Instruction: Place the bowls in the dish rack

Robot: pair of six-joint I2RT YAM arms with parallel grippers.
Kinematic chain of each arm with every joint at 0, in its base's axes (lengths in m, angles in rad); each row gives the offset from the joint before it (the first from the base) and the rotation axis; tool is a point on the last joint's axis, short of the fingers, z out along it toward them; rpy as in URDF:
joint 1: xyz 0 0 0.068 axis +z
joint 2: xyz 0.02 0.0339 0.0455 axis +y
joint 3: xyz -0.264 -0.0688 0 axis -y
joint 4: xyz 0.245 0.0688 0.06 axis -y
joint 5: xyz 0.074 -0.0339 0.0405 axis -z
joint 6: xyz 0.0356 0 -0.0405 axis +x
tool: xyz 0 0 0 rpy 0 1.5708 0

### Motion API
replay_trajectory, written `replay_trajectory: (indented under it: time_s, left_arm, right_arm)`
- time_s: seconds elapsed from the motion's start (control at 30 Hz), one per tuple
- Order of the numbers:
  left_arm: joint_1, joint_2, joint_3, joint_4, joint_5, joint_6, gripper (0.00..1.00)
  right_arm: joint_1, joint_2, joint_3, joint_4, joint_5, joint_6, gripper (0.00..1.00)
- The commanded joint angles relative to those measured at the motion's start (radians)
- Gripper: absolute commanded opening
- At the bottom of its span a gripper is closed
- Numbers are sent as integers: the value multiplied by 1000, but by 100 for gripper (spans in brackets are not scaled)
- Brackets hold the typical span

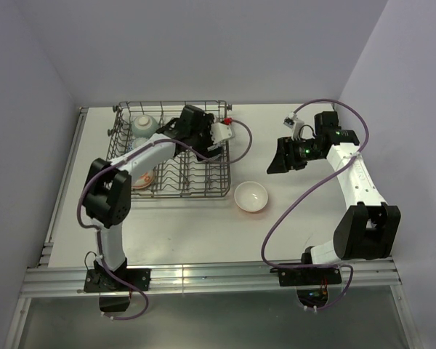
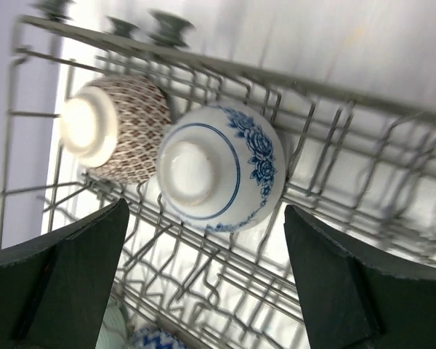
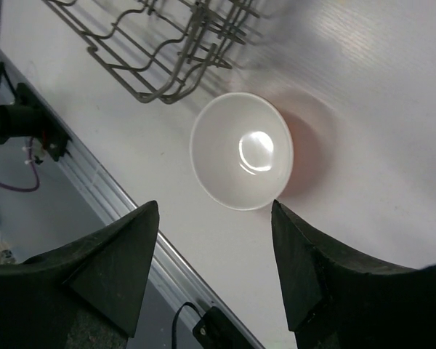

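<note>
The grey wire dish rack (image 1: 203, 190) stands at the back left of the table. My left gripper (image 1: 206, 141) hovers over it, open and empty. In the left wrist view, my left gripper (image 2: 207, 240) sits just below a blue-white patterned bowl (image 2: 218, 171) and a brown-and-white patterned bowl (image 2: 116, 127), both lying upside down among the rack's tines (image 2: 327, 167). A pale green bowl (image 1: 144, 126) sits in the rack's back left corner. The white bowl with an orange outside (image 1: 251, 197) stands upright on the table right of the rack. My right gripper (image 1: 280, 158) is open and empty above the white bowl (image 3: 241, 150).
An orange-rimmed bowl (image 1: 142, 179) lies in the rack under my left arm. The rack's front corner (image 3: 167, 73) is close to the white bowl. An aluminium rail (image 1: 203, 276) runs along the table's near edge. Walls close in the back and both sides.
</note>
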State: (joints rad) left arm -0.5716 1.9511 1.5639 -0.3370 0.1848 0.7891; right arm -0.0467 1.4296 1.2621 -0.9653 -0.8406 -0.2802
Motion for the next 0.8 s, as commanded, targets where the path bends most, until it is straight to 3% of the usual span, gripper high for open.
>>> replay_trajectory:
  time_s: [0.0, 0.13, 0.3, 0.4, 0.77]
  left_arm:
    - [19, -168, 19, -2, 93, -201, 94]
    - [62, -286, 1, -26, 157, -431, 100]
    - [134, -398, -47, -57, 240, -634, 99]
    - [209, -541, -176, -24, 298, -739, 100]
    - [277, -800, -426, 87, 318, -880, 99]
  right_arm:
    - [-2, 12, 3, 0, 95, 6, 69]
    - [19, 29, -26, 23, 181, 26, 64]
    - [97, 64, -79, 60, 277, 71, 59]
    - [165, 101, -111, 98, 337, 104, 56]
    - [234, 241, -116, 145, 405, 130, 51]
